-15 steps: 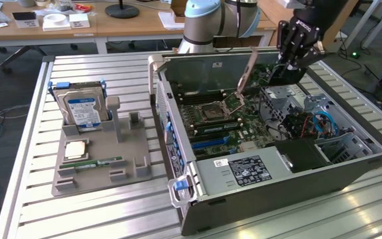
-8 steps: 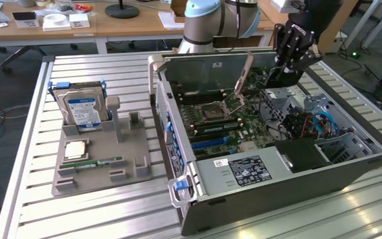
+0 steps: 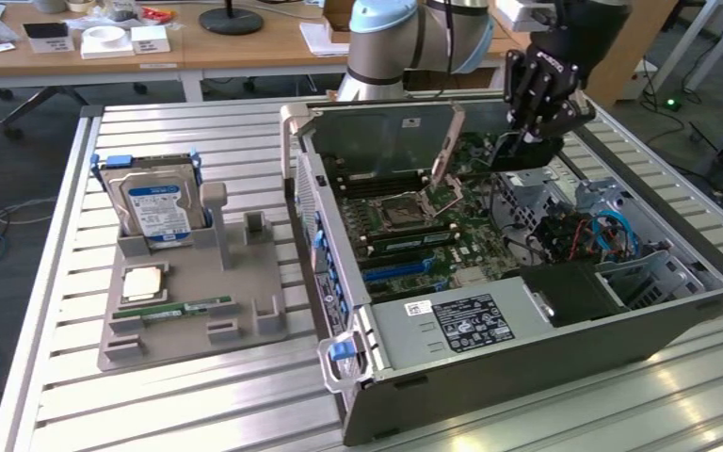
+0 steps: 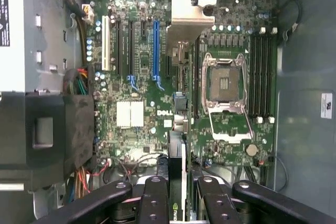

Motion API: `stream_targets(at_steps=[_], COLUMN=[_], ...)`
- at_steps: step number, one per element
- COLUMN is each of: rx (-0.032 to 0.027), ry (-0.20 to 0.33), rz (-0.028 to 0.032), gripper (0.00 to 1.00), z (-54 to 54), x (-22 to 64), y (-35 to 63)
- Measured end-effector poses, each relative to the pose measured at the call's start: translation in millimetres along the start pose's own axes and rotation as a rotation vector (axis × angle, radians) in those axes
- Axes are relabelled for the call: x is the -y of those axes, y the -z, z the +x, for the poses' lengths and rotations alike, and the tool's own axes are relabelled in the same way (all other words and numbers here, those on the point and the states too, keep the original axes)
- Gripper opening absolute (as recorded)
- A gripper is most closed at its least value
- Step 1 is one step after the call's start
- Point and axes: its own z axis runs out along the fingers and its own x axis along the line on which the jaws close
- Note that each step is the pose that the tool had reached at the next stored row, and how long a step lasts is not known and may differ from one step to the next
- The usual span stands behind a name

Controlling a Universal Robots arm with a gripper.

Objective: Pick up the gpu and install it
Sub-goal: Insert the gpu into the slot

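1. A big open computer case (image 3: 525, 367) lies on a table (image 3: 185, 414) made of metal strips.
2. The gripper (image 3: 527, 135) hangs over the far end of the case, and its fingers pinch the gpu (image 3: 520, 155), a flat black card.
3. The card hangs over the green board (image 3: 450, 235) inside the case.
4. At the exterior view's left sits a gray holder (image 3: 255, 292).
5. 1 hard drive (image 3: 158, 202) with a blue label stands up in it, and 1 thin green stick (image 3: 185, 309) lies flat.

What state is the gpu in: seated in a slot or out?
Out. The gripper holds the gpu edge-on above the motherboard, and the blue slot stands empty.
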Motion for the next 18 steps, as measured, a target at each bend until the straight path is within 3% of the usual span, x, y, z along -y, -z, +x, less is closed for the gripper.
stream_targets(at_steps=[8, 18], rx=[-0.0004, -0.0002], ry=[0.0, 0.0], rz=[0.0023, 0.0058], gripper=[0.26, 0.26], z=[-0.3, -0.6], x=[-13.9, -23.0], y=[-5.5, -11.5])
